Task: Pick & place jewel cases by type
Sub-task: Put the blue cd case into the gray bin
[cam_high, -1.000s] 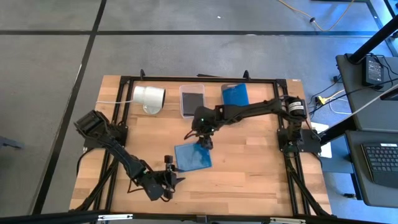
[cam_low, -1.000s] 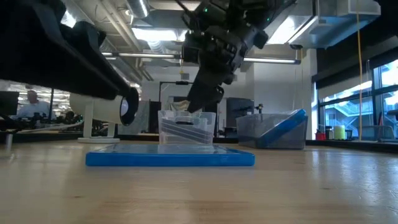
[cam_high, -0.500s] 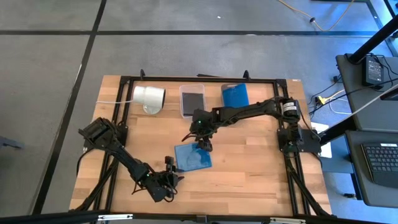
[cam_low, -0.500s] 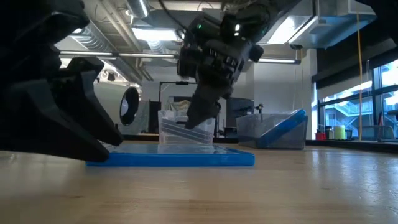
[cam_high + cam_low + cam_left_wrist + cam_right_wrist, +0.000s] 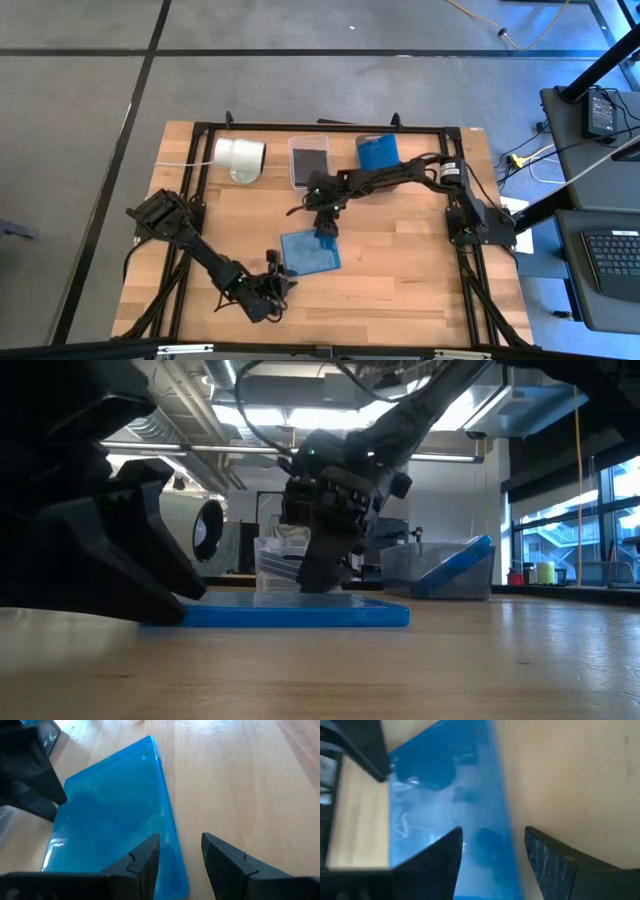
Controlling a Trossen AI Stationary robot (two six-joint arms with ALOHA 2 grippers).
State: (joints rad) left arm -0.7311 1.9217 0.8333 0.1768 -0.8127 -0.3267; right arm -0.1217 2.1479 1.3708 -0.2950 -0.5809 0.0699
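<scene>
One translucent blue jewel case (image 5: 310,252) lies flat on the wooden table. My right gripper (image 5: 327,226) points down over the case's far edge, open, with the case's edge (image 5: 500,795) running between its fingers. My left gripper (image 5: 272,277) is low at the case's near-left corner (image 5: 177,880), open, and that corner shows between its fingers. A dark case lies in the clear tray bin (image 5: 309,161), and a blue case leans in the other bin (image 5: 378,153). The remaining cases are out of view. My left gripper stands at the blue case's near-left corner (image 5: 190,616), level with the table, but its own finger covers that end, so I cannot tell whether it touches. My right gripper's fingertips (image 5: 318,584) hang just above the case's top near its far edge; I cannot tell whether they touch.
A white cylinder (image 5: 240,157) lies at the far left beside the two tray bins along the far edge. A black frame (image 5: 200,130) borders the table. Bare wood lies to the right of the case and along the near edge.
My left gripper has come down to table height at the blue case's near-left corner. My right gripper has come down over the case's far edge. The case has stayed where it was.
</scene>
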